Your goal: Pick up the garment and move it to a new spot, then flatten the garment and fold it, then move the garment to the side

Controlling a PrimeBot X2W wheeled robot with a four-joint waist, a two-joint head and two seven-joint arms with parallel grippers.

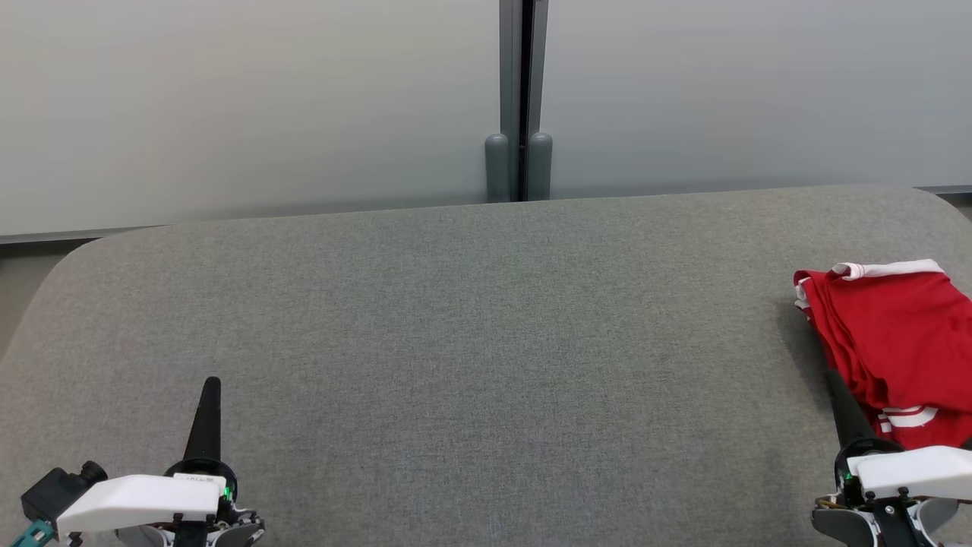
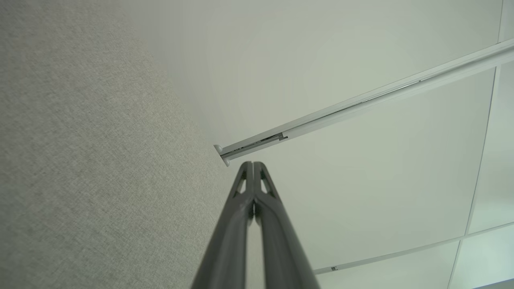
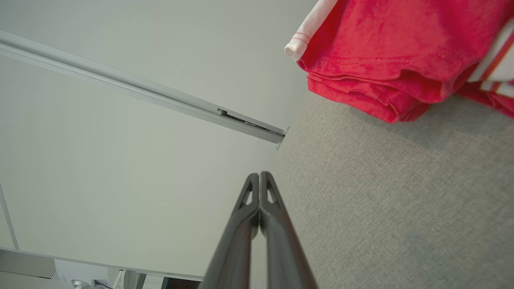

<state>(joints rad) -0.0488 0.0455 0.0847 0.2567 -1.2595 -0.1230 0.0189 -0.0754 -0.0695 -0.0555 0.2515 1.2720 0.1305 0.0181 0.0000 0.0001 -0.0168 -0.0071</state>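
Note:
The garment (image 1: 896, 334) is red with white trim and lies folded in a compact stack at the right edge of the grey fabric table (image 1: 486, 342). My right gripper (image 1: 835, 384) rests at the lower right, shut and empty, its dark fingers alongside the stack's near-left edge. In the right wrist view the shut fingertips (image 3: 260, 175) point past the garment (image 3: 381, 48), which lies up and to the right on the table (image 3: 381, 200). My left gripper (image 1: 213, 384) sits at the lower left, shut with nothing in it. The left wrist view also has its tips (image 2: 253, 164) pressed together.
Pale wall panels stand behind the table, joined by a grey post (image 1: 519, 99) at the middle. The table has rounded far corners, and its far edge (image 1: 486, 203) meets the wall. Floor shows at the far left (image 1: 23, 281).

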